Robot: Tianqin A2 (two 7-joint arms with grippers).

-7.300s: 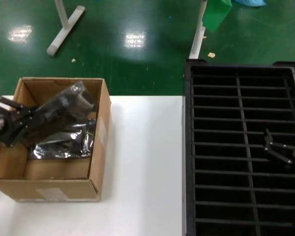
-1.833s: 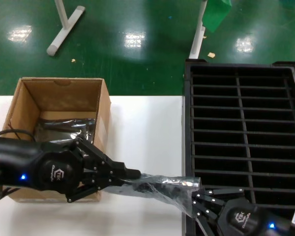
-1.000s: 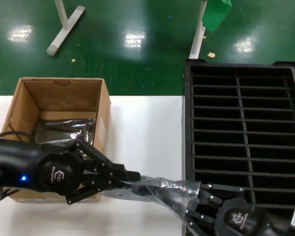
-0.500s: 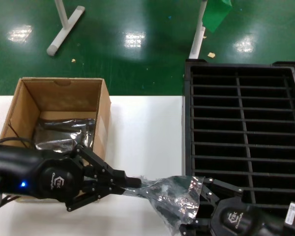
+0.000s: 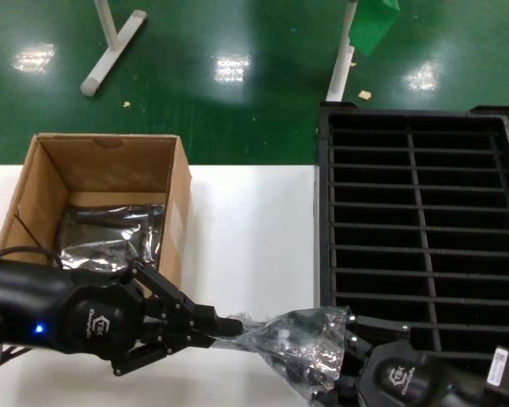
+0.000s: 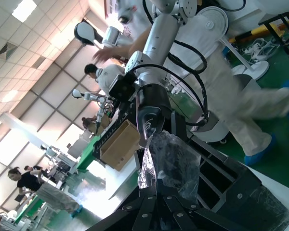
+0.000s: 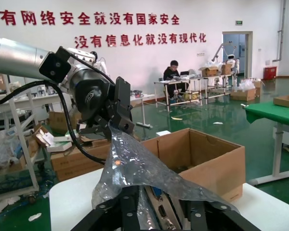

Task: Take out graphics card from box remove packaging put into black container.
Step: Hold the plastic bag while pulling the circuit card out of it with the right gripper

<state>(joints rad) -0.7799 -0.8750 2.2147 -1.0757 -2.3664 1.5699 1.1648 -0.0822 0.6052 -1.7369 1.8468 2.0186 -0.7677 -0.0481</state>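
Observation:
The crinkled silvery packaging [image 5: 299, 346] hangs stretched between my two grippers above the table's front edge, beside the black container [image 5: 420, 212]. My left gripper [image 5: 231, 325] is shut on the bag's left end; in the left wrist view the packaging [image 6: 167, 156] rises straight from the gripper [image 6: 159, 186]. The bag's wide end drapes over my right gripper [image 5: 346, 366]. Inside the packaging [image 7: 135, 166], the right wrist view shows the graphics card [image 7: 161, 209], its silvery bracket with ports held between the right gripper [image 7: 169, 204] fingers. The brown box [image 5: 174, 182] stands open at the left.
A second shiny bag [image 5: 110, 242] lies on the box floor. The container's narrow slots [image 5: 458, 254] fill the right side. Bare white table [image 5: 250, 229] lies between box and container. Green floor and white stand legs [image 5: 110, 42] are beyond the table.
The left gripper has moved the bag's end a little toward the front and the bag has spread wide over the right gripper, which has shifted slightly left.

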